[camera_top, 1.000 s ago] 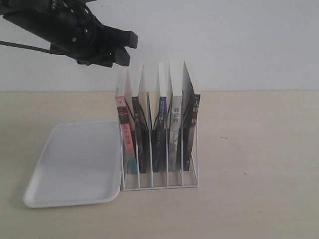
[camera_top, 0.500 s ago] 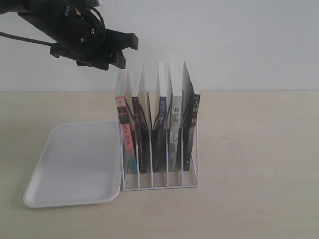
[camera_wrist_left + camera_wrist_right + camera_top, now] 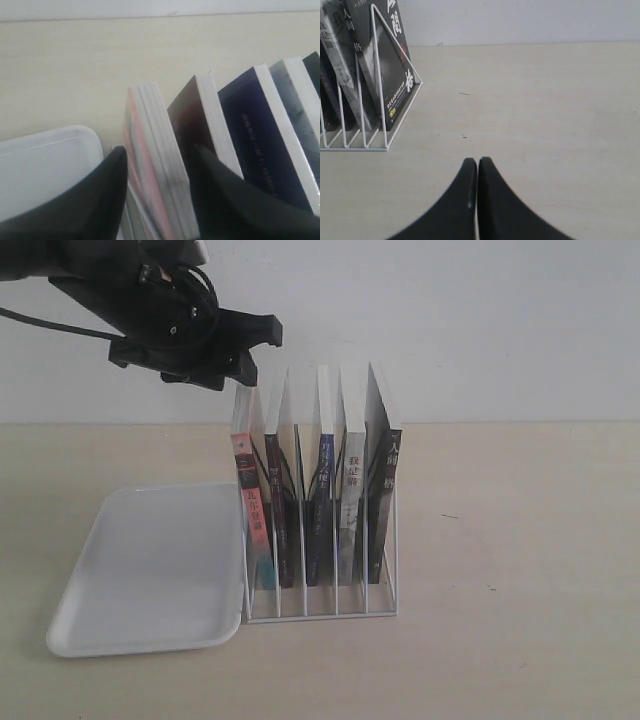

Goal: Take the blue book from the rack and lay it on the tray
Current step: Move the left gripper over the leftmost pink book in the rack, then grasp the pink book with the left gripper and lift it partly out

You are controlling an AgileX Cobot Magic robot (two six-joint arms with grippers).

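The blue book (image 3: pixel 321 502) stands upright in the middle slot of the white wire rack (image 3: pixel 320 612); its navy cover (image 3: pixel 256 137) also shows in the left wrist view. The white tray (image 3: pixel 150 565) lies on the table just left of the rack, its corner (image 3: pixel 45 160) in the left wrist view. My left gripper (image 3: pixel 254 350) hovers open above the rack's left end, its fingers (image 3: pixel 116 172) straddling the pink-red book (image 3: pixel 150 150), two slots from the blue one. My right gripper (image 3: pixel 477 161) is shut on nothing, low over bare table right of the rack (image 3: pixel 379 75).
Besides the blue book the rack holds the pink-red book (image 3: pixel 250 515), a black-spined book (image 3: pixel 279 510), a white-spined book (image 3: pixel 349 502) and a tall black one (image 3: pixel 386 500). A white wall stands behind the table.
My left gripper has shifted a little to the right and lower, closer over the tops of the rack's left books. Books, rack and tray have not moved.
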